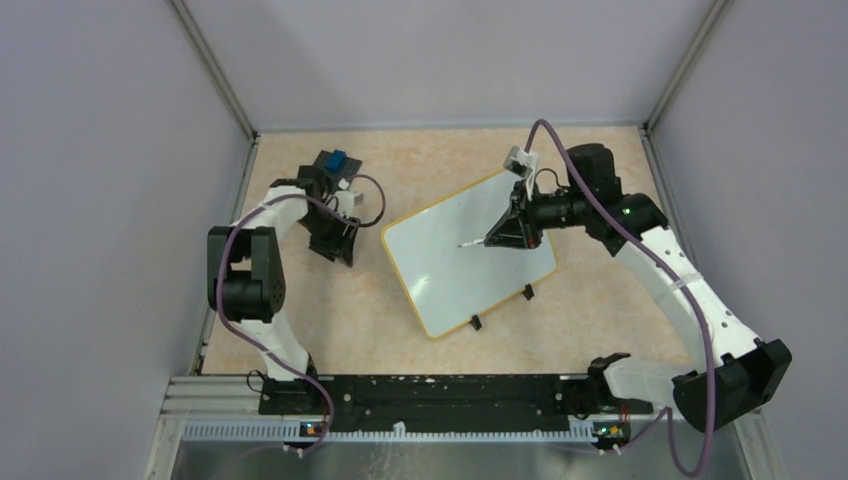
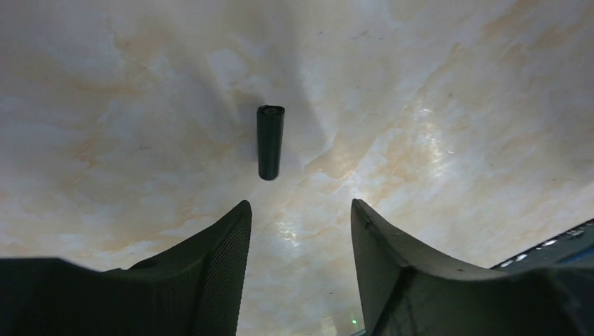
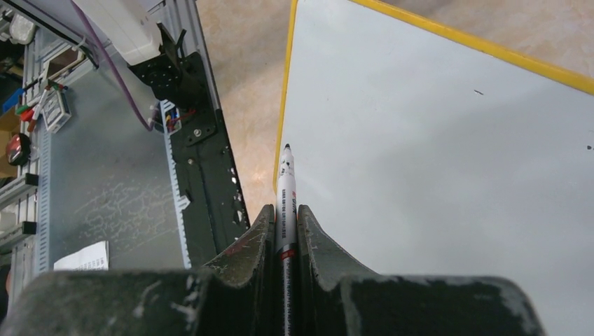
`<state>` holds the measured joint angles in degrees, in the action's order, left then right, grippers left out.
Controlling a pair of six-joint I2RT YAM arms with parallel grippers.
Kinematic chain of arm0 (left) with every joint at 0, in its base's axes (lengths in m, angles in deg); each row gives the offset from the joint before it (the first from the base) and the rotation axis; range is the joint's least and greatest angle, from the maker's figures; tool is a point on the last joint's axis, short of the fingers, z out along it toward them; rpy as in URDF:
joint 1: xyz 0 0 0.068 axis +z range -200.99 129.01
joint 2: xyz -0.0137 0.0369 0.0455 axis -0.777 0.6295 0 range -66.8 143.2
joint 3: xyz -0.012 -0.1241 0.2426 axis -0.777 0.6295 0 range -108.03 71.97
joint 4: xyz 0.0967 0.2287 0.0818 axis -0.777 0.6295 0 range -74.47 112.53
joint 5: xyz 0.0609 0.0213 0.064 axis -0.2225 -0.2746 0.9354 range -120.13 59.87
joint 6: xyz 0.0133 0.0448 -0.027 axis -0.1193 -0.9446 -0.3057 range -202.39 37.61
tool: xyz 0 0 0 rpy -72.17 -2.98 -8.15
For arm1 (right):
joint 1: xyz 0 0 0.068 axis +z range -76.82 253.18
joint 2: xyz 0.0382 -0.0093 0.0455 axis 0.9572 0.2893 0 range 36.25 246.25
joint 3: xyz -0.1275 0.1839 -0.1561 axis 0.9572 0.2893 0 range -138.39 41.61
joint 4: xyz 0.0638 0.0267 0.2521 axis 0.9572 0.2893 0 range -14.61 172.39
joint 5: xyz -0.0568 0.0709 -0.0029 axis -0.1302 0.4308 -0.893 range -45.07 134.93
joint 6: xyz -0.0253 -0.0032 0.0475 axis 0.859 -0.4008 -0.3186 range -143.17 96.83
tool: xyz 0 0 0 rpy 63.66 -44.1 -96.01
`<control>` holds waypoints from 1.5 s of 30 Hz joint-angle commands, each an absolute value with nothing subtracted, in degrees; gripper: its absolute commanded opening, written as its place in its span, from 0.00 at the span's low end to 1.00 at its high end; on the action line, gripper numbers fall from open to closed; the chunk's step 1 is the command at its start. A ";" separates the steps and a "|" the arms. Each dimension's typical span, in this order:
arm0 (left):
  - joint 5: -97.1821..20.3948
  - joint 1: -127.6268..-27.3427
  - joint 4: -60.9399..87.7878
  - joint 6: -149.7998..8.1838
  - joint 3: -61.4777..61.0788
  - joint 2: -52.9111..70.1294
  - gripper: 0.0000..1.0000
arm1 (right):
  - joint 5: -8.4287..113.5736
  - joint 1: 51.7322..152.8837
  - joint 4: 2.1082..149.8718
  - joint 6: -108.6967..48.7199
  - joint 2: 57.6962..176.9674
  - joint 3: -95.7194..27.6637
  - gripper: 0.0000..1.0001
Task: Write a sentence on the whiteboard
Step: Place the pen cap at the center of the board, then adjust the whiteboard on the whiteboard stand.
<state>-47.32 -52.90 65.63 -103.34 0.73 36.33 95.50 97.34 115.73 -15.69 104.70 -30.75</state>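
Note:
The whiteboard [image 1: 450, 275], white with a thin yellow rim, lies tilted in the middle of the table. No sentence is in view on its white face [image 3: 434, 175]. My right gripper [image 1: 497, 238] hangs over the board's upper right part, shut on a white marker [image 3: 286, 183] whose black tip points at the board's left edge. My left gripper [image 1: 338, 240] stands open left of the board, above the bare tabletop. In the left wrist view a black marker cap [image 2: 270, 141] lies on the table just beyond its fingertips [image 2: 300, 204], touching neither finger.
A small dark piece with a blue part shows at the left gripper. Two black clip feet [image 1: 477, 323] stick out at the board's near edge. The black base rail [image 1: 430, 393] runs along the table's front. Grey walls close in the left, right and back.

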 commanded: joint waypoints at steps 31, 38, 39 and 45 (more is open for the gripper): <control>-99.37 -61.79 59.31 -89.26 -19.22 28.15 0.66 | 95.51 100.00 116.26 -9.55 105.99 -36.35 0.00; -94.69 -65.87 59.36 -90.93 -20.80 32.54 0.59 | 96.43 100.12 117.16 -9.27 105.84 -36.44 0.00; -94.34 -66.35 59.38 -91.38 -20.98 32.83 0.55 | 96.43 100.16 117.27 -9.21 105.81 -36.24 0.00; -94.70 -68.66 59.41 -92.68 -21.45 33.94 0.31 | 96.28 100.25 117.87 -8.43 105.39 -35.73 0.00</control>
